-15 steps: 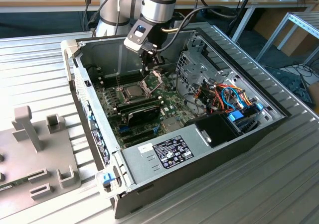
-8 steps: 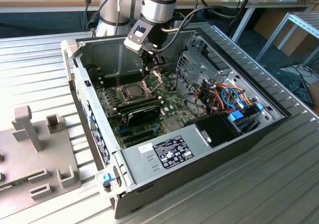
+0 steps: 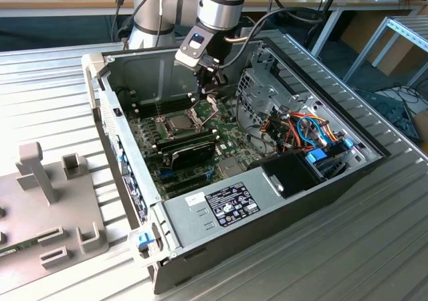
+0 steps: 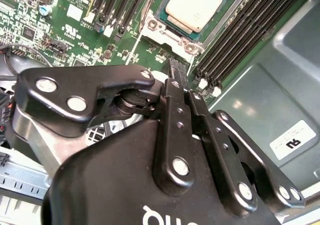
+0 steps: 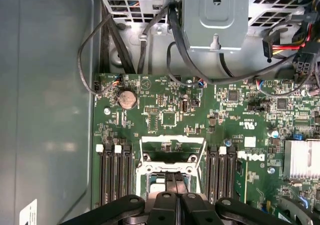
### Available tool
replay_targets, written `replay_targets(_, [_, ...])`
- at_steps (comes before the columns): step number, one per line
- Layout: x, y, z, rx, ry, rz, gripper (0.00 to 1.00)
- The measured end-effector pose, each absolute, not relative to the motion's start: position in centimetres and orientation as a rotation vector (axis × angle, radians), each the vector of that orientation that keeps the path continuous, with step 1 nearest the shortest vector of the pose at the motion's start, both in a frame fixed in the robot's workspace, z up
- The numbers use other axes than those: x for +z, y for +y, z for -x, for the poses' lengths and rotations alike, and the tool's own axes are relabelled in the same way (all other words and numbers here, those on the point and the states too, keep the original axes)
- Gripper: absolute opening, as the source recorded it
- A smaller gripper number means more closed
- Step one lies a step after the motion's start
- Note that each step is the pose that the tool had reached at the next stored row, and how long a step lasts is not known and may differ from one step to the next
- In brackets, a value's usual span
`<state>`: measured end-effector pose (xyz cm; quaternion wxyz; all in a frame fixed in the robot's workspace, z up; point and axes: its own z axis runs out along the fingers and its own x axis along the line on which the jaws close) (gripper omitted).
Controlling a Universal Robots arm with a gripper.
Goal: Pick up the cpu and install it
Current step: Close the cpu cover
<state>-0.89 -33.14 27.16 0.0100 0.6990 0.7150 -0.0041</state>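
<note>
The cpu (image 4: 194, 5), a small square chip with a dull silver top, lies flat in its socket on the green motherboard (image 4: 75, 25). In the exterior view the cpu (image 3: 179, 122) is at the middle of the board inside the open computer case. The hinged metal socket frame (image 5: 172, 144) stands raised beside it. My gripper (image 3: 209, 95) hangs just above that frame, at the socket's far edge. In both wrist views its black fingers (image 4: 177, 70) are pressed together, and nothing shows between them. The gripper (image 5: 173, 179) points down at the frame's hinge end.
Long black memory slots (image 5: 114, 172) flank the socket on both sides. A black shroud (image 3: 190, 150) and the power supply (image 3: 221, 204) lie nearer the case front. A metal drive cage (image 3: 264, 90) and coloured cables (image 3: 307, 130) crowd the exterior view's right. Grey fixtures (image 3: 47, 201) stand outside the case.
</note>
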Motion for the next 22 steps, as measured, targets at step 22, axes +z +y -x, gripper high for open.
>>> replay_targets(22, [27.17, -33.14, 0.25, -0.013, 2.232, -2.182, 0.11])
